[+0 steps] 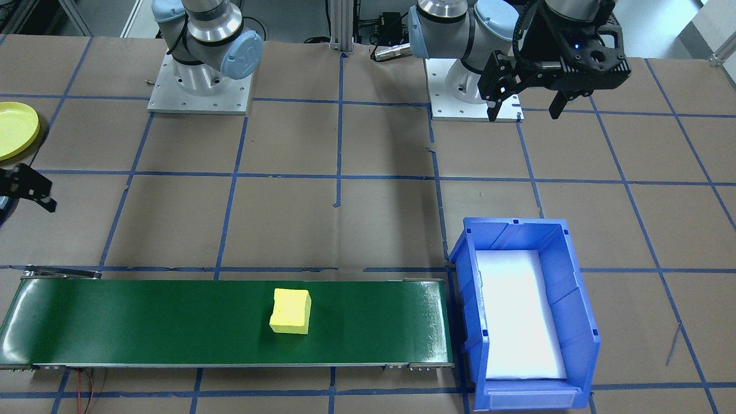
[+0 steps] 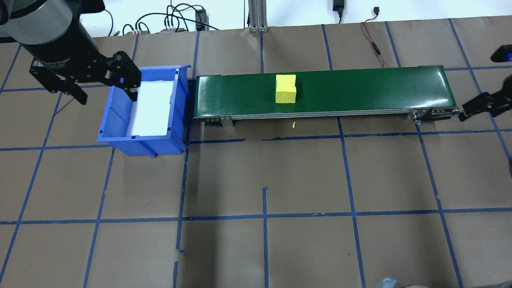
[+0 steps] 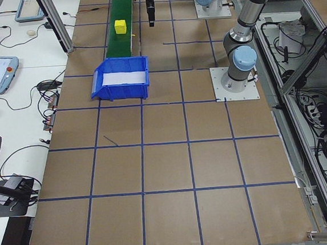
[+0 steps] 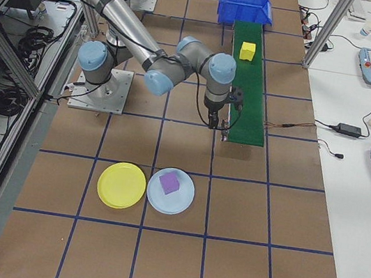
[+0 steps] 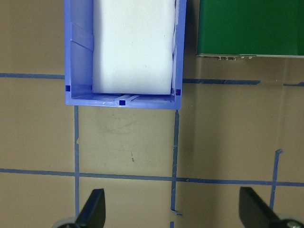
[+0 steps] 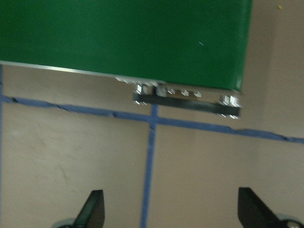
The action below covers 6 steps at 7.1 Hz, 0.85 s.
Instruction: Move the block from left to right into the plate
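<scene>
Brown-papered bench (image 2: 280,180): your yellow block (image 2: 286,88) sits mid-conveyor (image 2: 360,86), untouched. Both claws gape empty, left claw (image 2: 102,82) by the blue bin (image 2: 120,120), right claw (image 6: 168,211) probably off the conveyor's end. Next, you'd bring the right claw onto the block.

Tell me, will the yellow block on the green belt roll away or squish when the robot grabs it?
The yellow block has flat faces and square corners, so it likely stays put rather than rolling. Its rough, spongy-looking surface suggests light foam that may squash slightly. A notch at one corner could make the grip uneven.
</scene>
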Each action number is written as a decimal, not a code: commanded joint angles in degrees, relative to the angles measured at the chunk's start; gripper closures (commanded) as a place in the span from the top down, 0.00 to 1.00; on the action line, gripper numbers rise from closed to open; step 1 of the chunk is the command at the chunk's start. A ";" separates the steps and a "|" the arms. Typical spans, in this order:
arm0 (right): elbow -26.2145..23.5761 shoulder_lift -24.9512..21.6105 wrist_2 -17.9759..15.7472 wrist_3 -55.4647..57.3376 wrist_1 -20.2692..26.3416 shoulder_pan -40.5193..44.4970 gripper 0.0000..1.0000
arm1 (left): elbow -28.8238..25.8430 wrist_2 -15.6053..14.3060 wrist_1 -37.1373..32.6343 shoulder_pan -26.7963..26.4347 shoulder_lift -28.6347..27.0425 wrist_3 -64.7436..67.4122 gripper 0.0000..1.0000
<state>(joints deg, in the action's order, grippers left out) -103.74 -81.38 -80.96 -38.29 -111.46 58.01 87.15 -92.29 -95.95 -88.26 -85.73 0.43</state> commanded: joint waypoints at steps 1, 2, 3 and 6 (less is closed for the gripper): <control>2.91 2.61 8.14 20.02 -1.12 10.77 1.00 | -1.10 0.01 0.15 0.28 -0.57 -2.70 1.00; 5.62 5.94 9.05 24.80 -2.52 13.41 1.00 | -1.45 -0.08 0.33 0.46 -0.58 -4.80 1.00; 8.17 8.49 9.06 30.15 -5.58 17.88 1.00 | -1.46 0.18 0.33 0.46 -0.58 -4.82 1.00; 9.87 14.31 13.00 35.92 -9.56 22.58 1.00 | -1.28 2.28 0.33 1.77 -0.66 -4.30 1.00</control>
<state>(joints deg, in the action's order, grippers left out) -94.23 -69.02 -69.88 -3.23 -119.42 79.73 85.73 -91.36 -95.59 -87.11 -86.38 -3.86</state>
